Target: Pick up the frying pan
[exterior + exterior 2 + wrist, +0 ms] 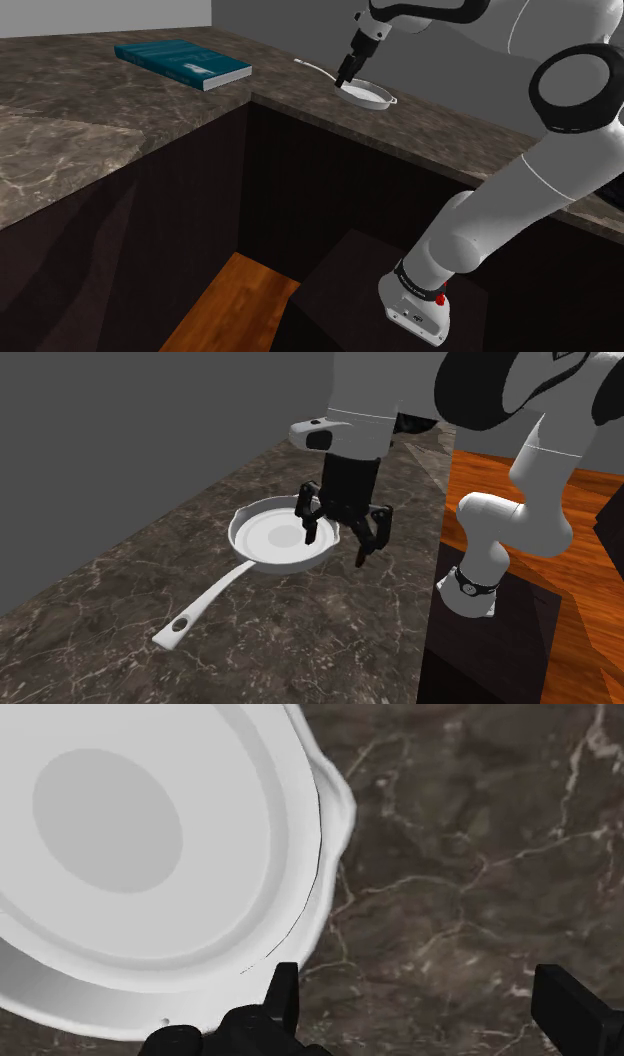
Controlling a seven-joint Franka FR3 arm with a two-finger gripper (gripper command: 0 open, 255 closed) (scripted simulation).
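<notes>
While my pincer hangs spread open above the dark marbled counter, the white frying pan sits just under it, not gripped.

So yeah, one of my fingers is right at the pan's rim and the other one is out over bare stone, with the rim's little lip just ahead of the gap between them. Can't tell if that near finger actually touches the rim. The pan lies flat, and its long handle runs out from the pan on the side near my pincer. A teal book lies well away from my pincer on the same counter.
</notes>
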